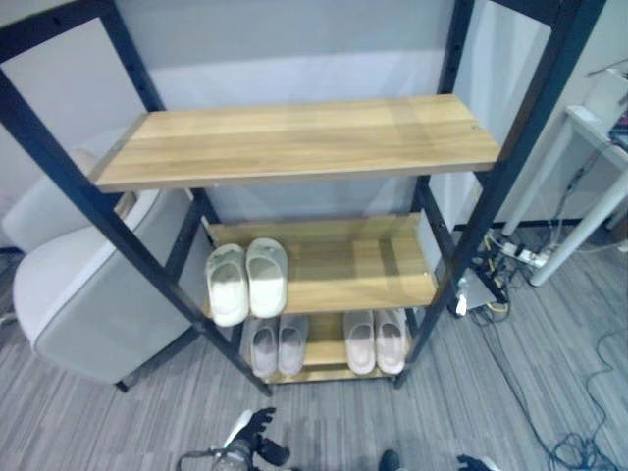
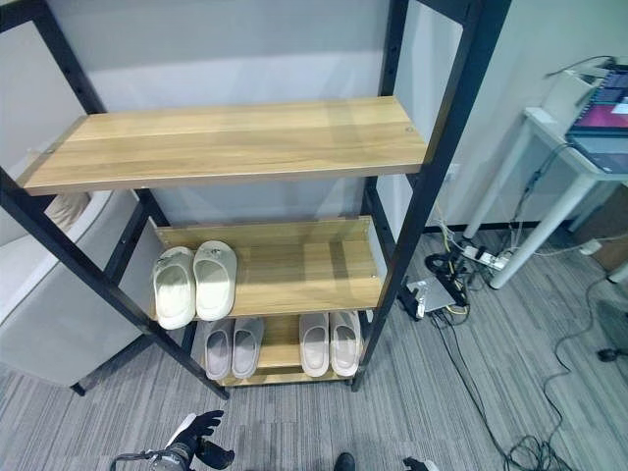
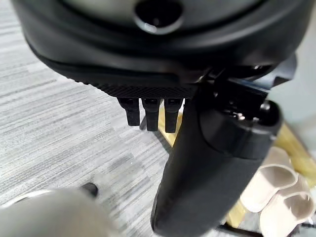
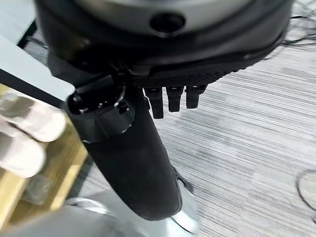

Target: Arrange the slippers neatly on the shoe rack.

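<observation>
A black-framed shoe rack (image 1: 294, 142) with three wooden shelves stands in front of me. A white pair of slippers (image 1: 245, 282) lies side by side at the left of the middle shelf (image 1: 358, 265). Two beige pairs sit on the bottom shelf, one at the left (image 1: 277, 345) and one at the right (image 1: 375, 341). My left hand (image 1: 250, 437) hangs low over the carpet before the rack, open and empty; its fingers (image 3: 148, 113) point down, with the beige slippers (image 3: 276, 187) beyond. My right hand (image 4: 128, 163) is open too, holding nothing, beside the rack's bottom shelf (image 4: 44, 173).
A pale grey armchair (image 1: 78, 294) presses against the rack's left side. At the right stands a white table (image 1: 589, 186) carrying a laptop (image 2: 603, 108), with a power strip and cables (image 1: 520, 255) on the floor under it. Grey carpet (image 1: 343, 422) lies before the rack.
</observation>
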Available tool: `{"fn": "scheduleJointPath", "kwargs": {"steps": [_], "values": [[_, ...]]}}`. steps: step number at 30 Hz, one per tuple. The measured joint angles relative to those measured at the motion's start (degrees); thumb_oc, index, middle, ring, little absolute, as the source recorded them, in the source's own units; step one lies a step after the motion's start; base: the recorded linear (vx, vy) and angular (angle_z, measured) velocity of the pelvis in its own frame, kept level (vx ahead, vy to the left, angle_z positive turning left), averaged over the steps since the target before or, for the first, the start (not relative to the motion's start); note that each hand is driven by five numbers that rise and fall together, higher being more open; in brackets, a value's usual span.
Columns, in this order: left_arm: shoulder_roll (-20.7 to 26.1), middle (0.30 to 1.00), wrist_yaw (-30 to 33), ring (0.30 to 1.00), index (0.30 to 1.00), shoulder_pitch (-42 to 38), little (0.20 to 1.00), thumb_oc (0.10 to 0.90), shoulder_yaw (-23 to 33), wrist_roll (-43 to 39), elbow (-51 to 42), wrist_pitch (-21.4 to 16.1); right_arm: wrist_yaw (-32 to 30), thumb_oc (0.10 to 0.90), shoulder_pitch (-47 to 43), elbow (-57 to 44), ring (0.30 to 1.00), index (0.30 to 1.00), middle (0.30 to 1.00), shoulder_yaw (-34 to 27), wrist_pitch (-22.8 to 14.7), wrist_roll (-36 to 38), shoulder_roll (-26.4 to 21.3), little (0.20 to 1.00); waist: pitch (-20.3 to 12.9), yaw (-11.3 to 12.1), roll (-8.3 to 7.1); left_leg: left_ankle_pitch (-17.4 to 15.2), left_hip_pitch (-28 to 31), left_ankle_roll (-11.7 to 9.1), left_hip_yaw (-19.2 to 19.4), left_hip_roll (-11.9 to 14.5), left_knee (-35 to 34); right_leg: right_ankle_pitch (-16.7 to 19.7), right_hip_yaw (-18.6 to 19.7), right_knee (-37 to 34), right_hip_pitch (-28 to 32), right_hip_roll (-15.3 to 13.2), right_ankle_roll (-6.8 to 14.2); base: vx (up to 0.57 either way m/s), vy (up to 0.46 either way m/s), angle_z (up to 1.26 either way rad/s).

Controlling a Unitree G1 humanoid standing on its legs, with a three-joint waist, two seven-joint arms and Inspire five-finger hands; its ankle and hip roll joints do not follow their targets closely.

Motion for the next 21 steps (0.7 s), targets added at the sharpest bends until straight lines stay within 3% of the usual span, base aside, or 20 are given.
{"fn": "scheduleJointPath", "kwargs": {"steps": [3, 5, 8, 11, 13, 16, 18, 19, 21], "values": [[0.4, 0.9, -0.38, 0.9, 0.9, -0.16, 0.9, 0.8, -2.1, 0.77, -0.04, 0.08, 0.11, 0.8, -0.42, 1.55, 0.9, 0.9, 0.9, -0.18, 0.75, -0.78, 2.62, 0.9, 0.49, -0.4, -3.37, 1.37, -0.09, 2.02, -0.46, -3.1, -2.67, 1.2, 0.32, -0.39, -0.95, -2.43, 1.51, -0.06, 0.141, 0.12], [0.59, 0.9, -0.88, 0.9, 0.9, -0.14, 0.9, 0.8, -2.09, 0.84, -0.05, 0.06, 0.13, 0.8, -0.45, 1.73, 0.9, 0.9, 0.9, -0.2, 0.99, -0.81, 3.44, 0.9, 0.61, -0.53, -4.11, 1.92, 0.35, 2.92, -0.7, -4.56, -4.01, 1.73, 1.18, -0.48, -1.29, -3.6, 2.51, -0.13, 0.213, 0.09], [1.57, 0.9, -1.02, 0.9, 0.9, -0.18, 0.9, 0.8, -1.72, 0.74, -0.08, 0.02, 0.1, 0.8, -1.29, 1.81, 0.9, 0.9, 0.9, -0.21, 1.31, -0.86, 4.09, 0.9, 0.73, -0.37, -4.75, 2.46, -0.19, 3.49, -0.43, -5.62, -5.04, 2.82, 2.47, -0.04, -2.82, -4.45, 3.74, -0.16, 0.148, -0.06], [2.96, 0.9, -1.14, 0.9, 0.9, 0.14, 0.9, 0.8, -0.67, 0.71, 0.21, 0.07, 0.08, 0.8, -3.41, 1.42, 0.9, 0.9, 0.9, -0.16, 1.62, -0.91, 4.46, 0.9, 1.45, -0.19, -4.4, 2.97, -0.53, 3.81, 0.49, -5.9, -5.84, 3.69, 4.54, 1.33, -4.27, -4.6, 3.97, -0.26, 0.108, -0.15], [3.74, 0.9, -1.23, 0.9, 0.9, -0.27, 0.9, 0.8, -0.63, 0.71, 0.23, 0.06, 0.02, 0.8, -4.8, 1.52, 0.9, 0.9, 0.9, 0.0, 1.87, -0.97, 4.45, 0.9, 2.23, 0.53, -4.11, 3.12, -1.87, 4.17, 0.72, -5.91, -5.4, 5.31, 7.41, 2.29, -5.95, -4.28, 5.18, -0.27, 0.104, -0.09], [4.72, 0.9, -1.28, 0.9, 0.9, -0.04, 0.9, 0.8, 0.01, 0.74, 0.31, 0.09, 0.22, 0.8, -4.79, 1.95, 0.9, 0.9, 0.9, -0.03, 1.8, -0.92, 4.7, 0.9, 2.68, 2.08, -4.32, 3.65, -1.86, 5.37, 1.71, -4.23, -6.53, 7.76, 8.74, 1.0, -6.1, -3.07, 5.81, -0.1, -0.007, -0.14], [4.85, 0.9, -1.22, 0.9, 0.9, 0.74, 0.9, 0.8, 1.22, 0.71, 0.13, 0.05, 0.52, 0.8, -3.72, 2.05, 0.9, 0.9, 0.9, -0.02, 1.93, -0.95, 5.12, 0.9, 2.41, 3.88, -3.6, 4.3, -0.47, 4.18, 1.98, -2.22, -8.42, 0.64, 8.8, 7.37, -6.56, -0.5, 4.75, -0.01, -0.028, -0.15], [6.23, 0.9, -1.23, 0.9, 0.9, 1.79, 0.9, 0.8, 1.34, 0.64, 0.23, 0.06, 0.51, 0.8, -2.57, 2.3, 0.9, 0.9, 0.9, -0.03, 2.04, -0.95, 6.03, 0.9, 1.06, 5.1, -6.05, 5.2, -0.01, 3.12, 1.87, -2.95, -9.65, -3.5, 9.03, 5.22, -4.36, 0.53, 2.3, 0.01, -0.077, -0.09], [5.19, 0.9, -1.29, 0.9, 0.9, 2.04, 0.9, 0.8, 2.09, 0.58, 0.21, 0.2, 0.29, 0.8, -3.41, 2.35, 0.9, 0.9, 0.9, 0.12, 2.17, -2.37, 5.64, 0.9, 0.57, 5.17, -4.88, 6.31, 1.28, 2.58, 1.96, -1.92, -10.98, -0.82, 8.86, -0.53, -1.19, 1.82, 1.83, 0.01, -0.106, -0.08]]}}
